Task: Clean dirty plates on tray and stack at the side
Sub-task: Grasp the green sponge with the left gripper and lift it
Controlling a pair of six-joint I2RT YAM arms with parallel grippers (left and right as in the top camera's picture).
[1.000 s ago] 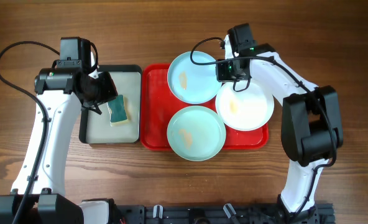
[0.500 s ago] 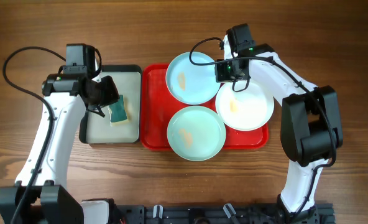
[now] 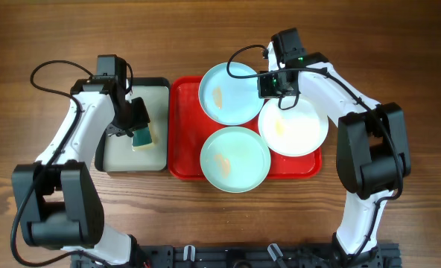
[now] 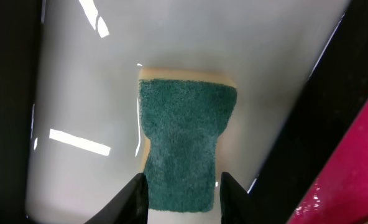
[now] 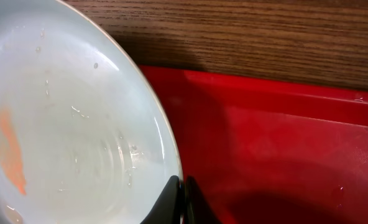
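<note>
Left of the red tray [image 3: 183,141], just beside it, sits a smaller black-rimmed tray [image 3: 122,155] with a smooth, glossy pale inside. One sponge [image 3: 141,136] lies in it, a rectangle with a fuzzy dark green top and a yellow foam layer under it. The left gripper [image 3: 135,123] is down over the sponge, its fingers part open and not yet closed on it. It is well apart from the plates.

The red tray is shiny plastic, rectangular with rounded corners and a raised rim. All three plates rest on it, all round, shallow and glossy, each with one yellow-orange smear. Two are pale turquoise and one is white. The back turquoise plate [image 3: 232,93] overhangs the tray's far rim. The front turquoise plate [image 3: 235,158] sits at the tray's near edge. The white plate [image 3: 295,128] lies at the tray's right end, reaching a little past its rim.

The right gripper [image 3: 271,84] is at the right edge of the back turquoise plate, its fingers closed together and pinching that plate's thin rim. Water drops bead on the plate near it. The desk [image 3: 399,45] under the two trays is brown wood with clear grain.
</note>
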